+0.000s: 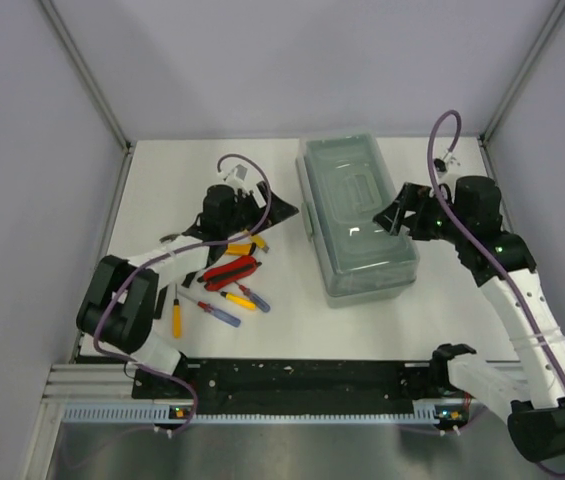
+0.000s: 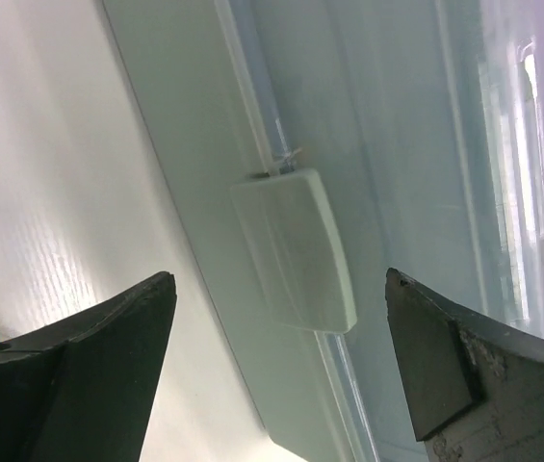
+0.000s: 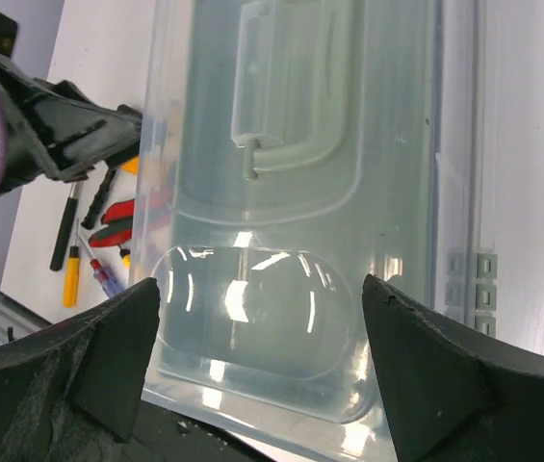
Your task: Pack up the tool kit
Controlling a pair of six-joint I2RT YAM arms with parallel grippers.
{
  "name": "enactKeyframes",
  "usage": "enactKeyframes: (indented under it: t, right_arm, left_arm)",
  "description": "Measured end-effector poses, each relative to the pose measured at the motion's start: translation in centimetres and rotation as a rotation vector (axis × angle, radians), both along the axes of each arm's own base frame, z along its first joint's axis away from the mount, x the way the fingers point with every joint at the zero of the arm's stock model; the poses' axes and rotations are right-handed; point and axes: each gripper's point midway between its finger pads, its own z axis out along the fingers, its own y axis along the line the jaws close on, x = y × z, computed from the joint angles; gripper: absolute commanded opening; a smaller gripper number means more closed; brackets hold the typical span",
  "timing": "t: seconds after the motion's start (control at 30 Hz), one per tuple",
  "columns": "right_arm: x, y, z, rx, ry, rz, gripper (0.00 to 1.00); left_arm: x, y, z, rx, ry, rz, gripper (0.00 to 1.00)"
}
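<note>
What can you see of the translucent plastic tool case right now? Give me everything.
The translucent pale-green rectangular plastic tool case lies flat on the white table, right of the loose tools, lid shut. Its lid has a moulded recessed carry handle; an opaque pale latch sits on its left long side, seemingly closed. The open left hand faces that latch; the open right hand hovers over the lid. No contact is visible.

The translucent pale-green plastic tool case (image 1: pixel 357 215), centre of frame, has a smooth, glossy lid (image 3: pixel 291 221) catching bright highlights; the white tabletop (image 1: pixel 162 190) under it looks matt.
</note>
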Motion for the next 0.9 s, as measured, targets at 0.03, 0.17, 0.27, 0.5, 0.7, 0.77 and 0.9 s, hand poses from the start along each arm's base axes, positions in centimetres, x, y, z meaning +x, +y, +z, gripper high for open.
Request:
enactKeyframes:
  t: [0.03,0.17,0.27,0.5,0.7,0.77,0.9]
  right_arm:
    - [-0.1,0.4,0.0,-0.009,-0.002,0.017,0.84]
    - [0.0,1.3,0.2,-0.047,-0.032,0.044,0.84]
    - [0.2,2.0,0.2,-0.078,-0.047,0.058,0.84]
    - [0.9,2.7,-0.8,-0.114,-0.034,0.060,0.84]
    - [1.1,2.5,-0.8,-0.123,-0.038,0.043,0.84]
    - [1.1,2.4,-0.8,-0.125,-0.038,0.039,0.84]
    - [1.1,2.4,-0.8,-0.125,-0.040,0.037,0.84]
  left_arm:
    - [-0.1,-0.3,-0.5,-0.031,0.007,-0.008,0.92]
    - [-0.4,-1.2,-3.0,-0.108,0.058,-0.032,0.91]
    - [-0.3,-1.9,-4.1,-0.173,0.073,-0.046,0.91]
    - [0.0,-3.1,-4.8,-0.380,0.066,-0.063,0.93]
    - [0.2,-3.5,-5.3,-0.482,0.121,-0.049,0.98]
    - [0.2,-3.6,-5.4,-0.501,0.134,-0.047,0.98]
    - [0.0,-4.2,-5.4,-0.526,0.157,-0.051,0.98]
